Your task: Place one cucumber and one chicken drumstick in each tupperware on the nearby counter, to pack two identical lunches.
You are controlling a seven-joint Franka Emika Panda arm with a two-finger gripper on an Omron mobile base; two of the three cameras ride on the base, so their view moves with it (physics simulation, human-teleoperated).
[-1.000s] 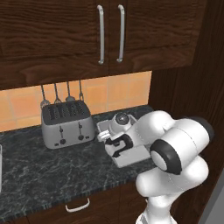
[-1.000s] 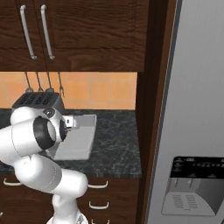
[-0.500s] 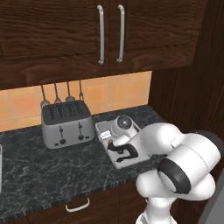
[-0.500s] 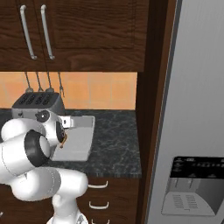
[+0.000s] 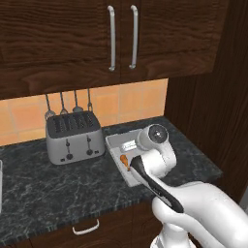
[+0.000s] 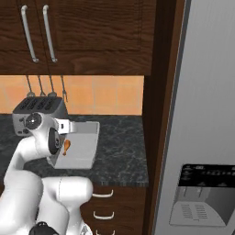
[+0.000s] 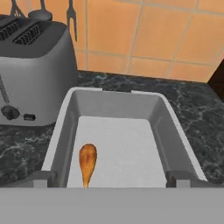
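Lying in the lower left of the tupperware (image 7: pixel 114 144) in the hand view, the chicken drumstick (image 7: pixel 87 162) was seen lengthwise, thin end toward the bottom edge, just ahead of the gripper (image 7: pixel 109 179), whose fingers were spread wide and empty.

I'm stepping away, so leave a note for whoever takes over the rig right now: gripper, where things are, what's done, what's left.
Gripper: open, holding nothing, poised over the tupperware.
Tupperware sits on the black counter, right of the steel toaster.
Done: one chicken drumstick lies in this tupperware, near one side wall.
Left: no cucumber in it yet. The second tupperware's contents can't be judged from these views; it needs one drumstick and one cucumber too.
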